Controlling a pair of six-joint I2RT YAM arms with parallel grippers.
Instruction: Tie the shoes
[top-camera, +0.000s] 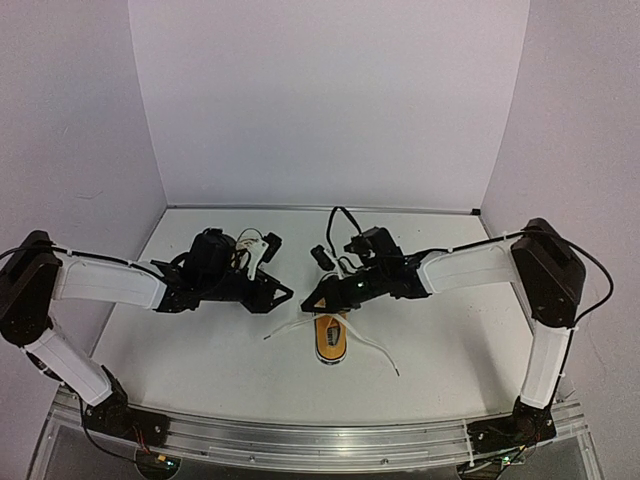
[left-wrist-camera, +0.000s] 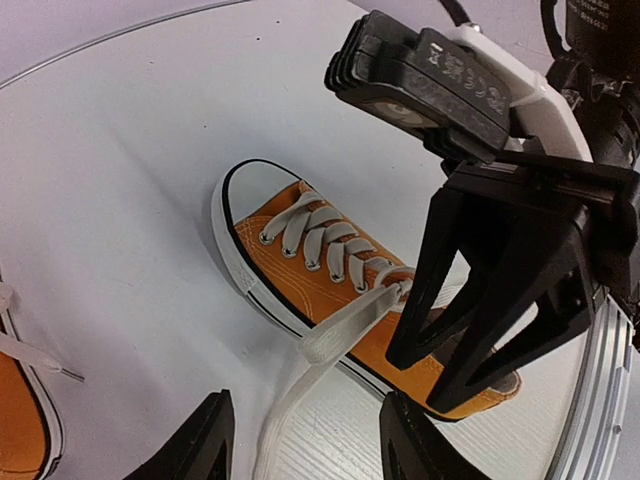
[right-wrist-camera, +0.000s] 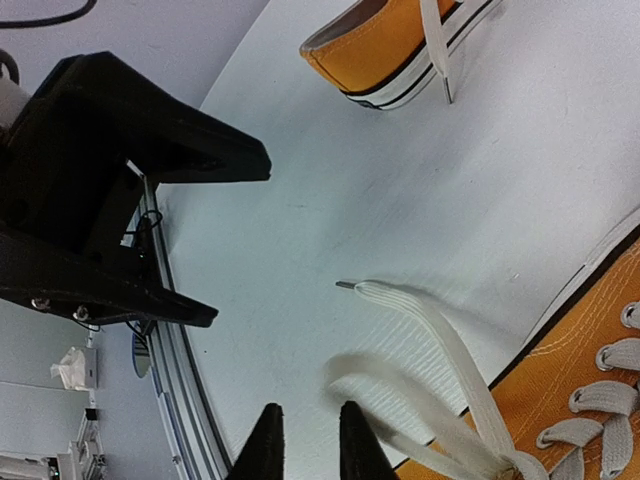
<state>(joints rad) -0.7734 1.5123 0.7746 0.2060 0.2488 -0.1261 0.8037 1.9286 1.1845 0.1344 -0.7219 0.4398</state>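
One orange-yellow sneaker (top-camera: 330, 338) lies at the table's middle, toe toward the far edge, with its white laces untied and spread to both sides. In the left wrist view this shoe (left-wrist-camera: 310, 255) has a loose lace (left-wrist-camera: 330, 335) running down between my left gripper's wide-open jaws (left-wrist-camera: 305, 445). My right gripper (right-wrist-camera: 305, 440) hovers at the shoe's collar with a narrow gap between its jaws. A blurred lace loop (right-wrist-camera: 400, 375) lies beside its right finger, and the gap is empty. The second sneaker (right-wrist-camera: 385, 45) shows only partly in the top view, and it sits at the lower left of the left wrist view (left-wrist-camera: 20, 420).
Both arms meet over the shoe, left gripper (top-camera: 280, 296) and right gripper (top-camera: 318, 300) close together. A second lace end (right-wrist-camera: 400, 300) lies flat on the white table (top-camera: 450, 340). The metal rail (top-camera: 330, 440) runs along the near edge. White walls close in the back and sides.
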